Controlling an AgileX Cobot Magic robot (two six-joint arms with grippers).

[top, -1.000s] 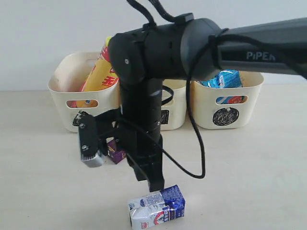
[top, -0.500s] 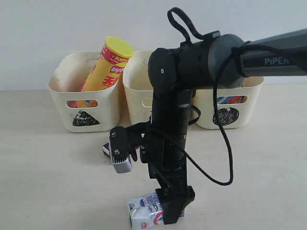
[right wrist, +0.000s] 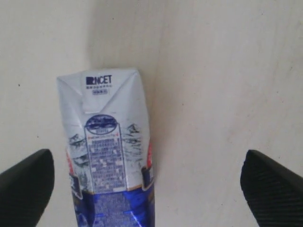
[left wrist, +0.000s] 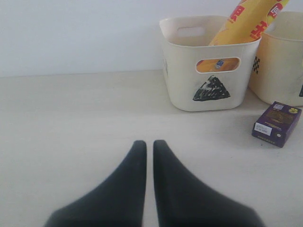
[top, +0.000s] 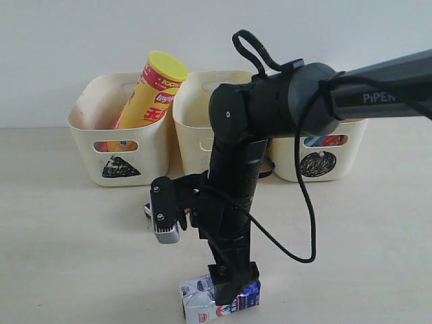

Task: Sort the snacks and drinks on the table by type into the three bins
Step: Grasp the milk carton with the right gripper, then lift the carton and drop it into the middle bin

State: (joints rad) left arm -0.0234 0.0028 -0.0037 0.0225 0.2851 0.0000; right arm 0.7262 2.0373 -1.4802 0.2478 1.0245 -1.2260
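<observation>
So the right gripper [right wrist: 150,187] is spread wide and holding nothing. It's parked right over the blue-and-white milk carton [right wrist: 106,161], one finger on each side with clear table showing between the fingers and the carton. My read is it's lined up to pinch across the carton's narrow width, since the carton is lying flat on its side and that's the easy way to grab it.

The left gripper [left wrist: 148,146] is clenched shut on nothing, well above the table and well out from the triangle bin [left wrist: 184,71]. It looks parked out of the way.

- **Milk carton [top: 219,300]:** well apart from the triangle bin [top: 88,128], out in front of the row on bare table.
- **Yellow Lay's tube [top: 152,91]:** inside the triangle bin, leaning with its lid poking above the rim. It's too tall to lie flat in there, I'd guess.
- **Purple box [left wrist: 277,124]:** lying flat on the table near the triangle bin, toward the middle bin [top: 192,128] next to it.
- **Circle bin [top: 351,148]:** two along from the triangle bin.

What each view gives you:

- **Right wrist view:** the only one that shows the gap on both sides of the carton. In the exterior view the arm covers that.
- **Left wrist view:** shows the purple box clearly, where the exterior view has it almost hidden behind the arm.
- **Exterior view:** the only one showing all three bins together.
</observation>
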